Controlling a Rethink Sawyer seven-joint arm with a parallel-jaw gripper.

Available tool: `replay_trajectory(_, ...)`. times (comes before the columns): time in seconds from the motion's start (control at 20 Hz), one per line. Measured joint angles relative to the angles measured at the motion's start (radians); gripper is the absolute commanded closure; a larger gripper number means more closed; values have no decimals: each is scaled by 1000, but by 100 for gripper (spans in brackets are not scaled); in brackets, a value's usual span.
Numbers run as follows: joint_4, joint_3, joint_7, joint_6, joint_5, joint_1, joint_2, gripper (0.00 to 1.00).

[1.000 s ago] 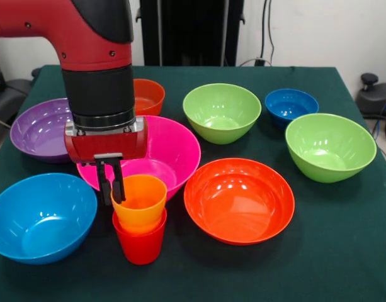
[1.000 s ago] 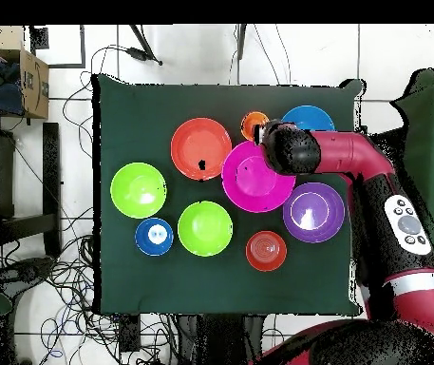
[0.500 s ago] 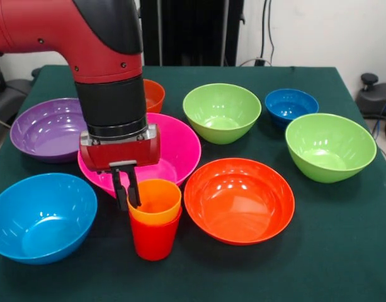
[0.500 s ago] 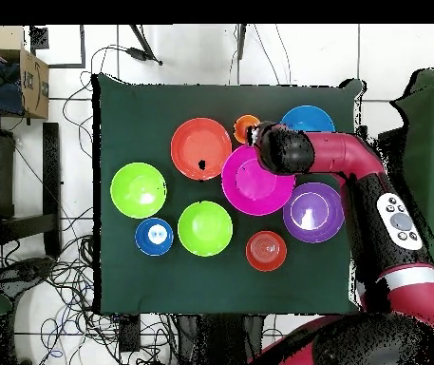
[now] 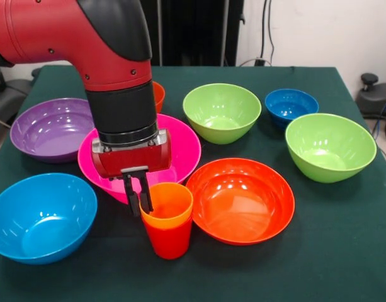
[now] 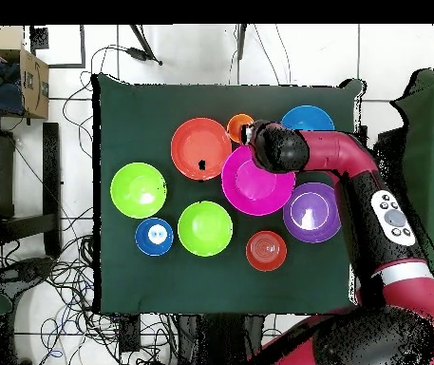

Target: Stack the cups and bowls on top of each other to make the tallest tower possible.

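The arm [image 5: 85, 38] hid most of the small orange-red bowl [image 5: 157, 94]. The gripper [image 5: 140, 196] pinched the orange cup [image 5: 167, 204] rim, nested in the red cup [image 5: 170, 242], on a green table [image 5: 344, 251] beside white walls.

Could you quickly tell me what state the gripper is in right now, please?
Gripper: shut on the rim of the orange cup, which sits nested in the red cup.

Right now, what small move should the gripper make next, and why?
Probably open and lift straight up. The gripper pinches the rim of the orange cup, which already sits nested, upright, in the red cup, so this stacking step looks finished.
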Motion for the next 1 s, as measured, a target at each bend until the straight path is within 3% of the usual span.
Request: replay_trajectory(1.0,-16,12,0,0,0,8,8,100)
